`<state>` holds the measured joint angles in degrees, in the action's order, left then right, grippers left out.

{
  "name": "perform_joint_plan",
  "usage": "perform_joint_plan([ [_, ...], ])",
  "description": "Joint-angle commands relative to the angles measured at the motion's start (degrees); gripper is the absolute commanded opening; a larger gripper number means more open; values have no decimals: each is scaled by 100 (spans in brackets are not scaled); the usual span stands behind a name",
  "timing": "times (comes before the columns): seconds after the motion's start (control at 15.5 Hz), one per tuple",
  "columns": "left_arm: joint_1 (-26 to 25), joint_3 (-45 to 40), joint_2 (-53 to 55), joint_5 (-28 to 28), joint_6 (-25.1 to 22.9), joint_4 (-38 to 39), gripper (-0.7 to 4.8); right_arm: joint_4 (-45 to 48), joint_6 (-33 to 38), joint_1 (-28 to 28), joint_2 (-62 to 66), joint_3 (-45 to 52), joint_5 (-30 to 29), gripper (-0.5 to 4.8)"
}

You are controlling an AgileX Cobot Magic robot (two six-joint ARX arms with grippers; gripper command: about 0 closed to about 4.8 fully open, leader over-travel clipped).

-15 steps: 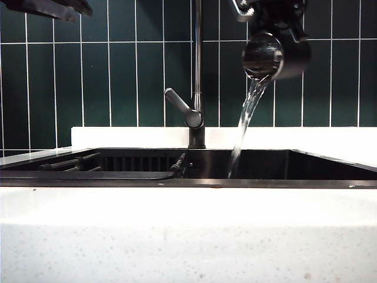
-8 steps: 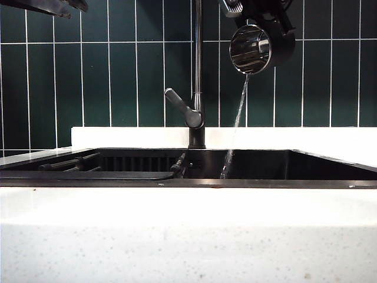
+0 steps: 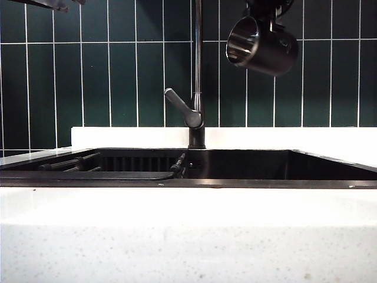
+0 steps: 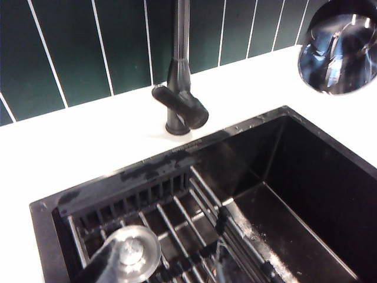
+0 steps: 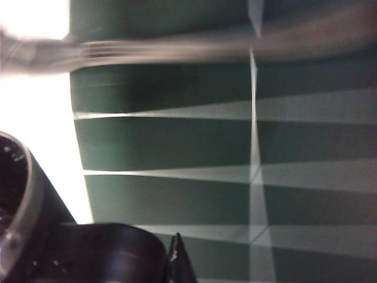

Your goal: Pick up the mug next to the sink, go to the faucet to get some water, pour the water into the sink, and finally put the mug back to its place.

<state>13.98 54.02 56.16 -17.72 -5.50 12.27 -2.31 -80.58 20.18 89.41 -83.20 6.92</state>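
I have the mug (image 3: 263, 45) high over the right half of the sink (image 3: 277, 183), tipped nearly on its side with the shiny mouth facing left toward the faucet (image 3: 198, 71). The right gripper (image 3: 268, 7) is clenched on the mug from above, mostly cut off by the frame's upper edge. No stream falls from the rim. There is open air between the mug and the faucet pipe, and a tall gap below it down to the basin's black rim. The lever handle (image 3: 182, 108) juts left, away from the mug. In the left wrist view the mug's mouth (image 4: 340, 50) hangs above the far right corner of the basin, and the rack bars (image 4: 177, 224) fill the other half. The left gripper (image 3: 50, 3) sits at the upper left corner, jaws spread, holding nothing, well apart from everything.
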Motion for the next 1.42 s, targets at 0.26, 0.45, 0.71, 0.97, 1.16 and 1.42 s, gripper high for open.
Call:
perform_joint_plan([
  [0.26, 4, 2, -22, 85, -7, 219, 205, 210, 2955, -813, -85, -39, 1119, -2],
  [0.45, 4, 0, -22, 142, -50, 225, 205, -238, 5488, -1668, -83, -39, 946, -2],
  [0.71, 4, 0, -22, 144, -83, 199, 205, -621, 7235, -2590, -74, 164, -269, -2],
  [0.97, 4, 0, -22, 164, -160, 188, 205, 640, 7545, -2782, -74, 1266, -737, -2],
  [1.16, 4, 0, -22, 195, -286, 192, 205, 2503, 7547, -2767, -74, 2459, -859, -2],
  [1.42, 4, 0, -22, 236, -286, 273, 205, 3578, 7543, -2780, 96, 3329, -857, -2],
])
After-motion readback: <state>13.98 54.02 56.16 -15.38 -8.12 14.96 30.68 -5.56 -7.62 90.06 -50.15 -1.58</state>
